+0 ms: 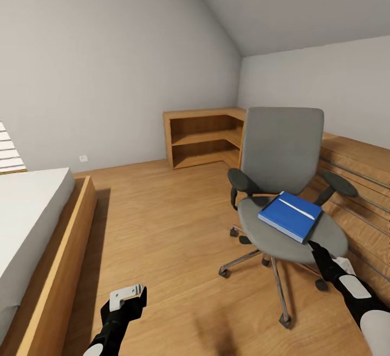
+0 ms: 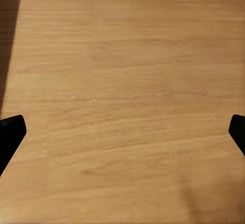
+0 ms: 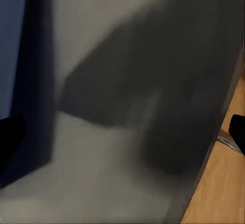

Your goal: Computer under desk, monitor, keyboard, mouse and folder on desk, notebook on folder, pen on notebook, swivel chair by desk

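Observation:
The grey swivel chair [image 1: 281, 150] stands on the wood floor at centre right, its seat facing me. On the seat lies the blue folder [image 1: 287, 218], and a slim white pen [image 1: 297, 208] rests across its top. My right gripper [image 1: 317, 250] reaches in at the near edge of the seat, just short of the folder's closest corner. In the right wrist view this gripper [image 3: 122, 137] is open over the grey seat cushion [image 3: 127, 173], with the folder [image 3: 10, 29] beside one finger. My left gripper [image 1: 135, 297] hangs low, open above bare floor [image 2: 122, 81].
A bed [image 1: 27, 204] with a wooden frame [image 1: 59, 269] fills the left side. A low wooden corner shelf [image 1: 203, 136] stands against the far wall. A light-wood dresser [image 1: 357, 177] with long bar handles runs along the right, close behind the chair. Open floor [image 1: 162, 220] lies between.

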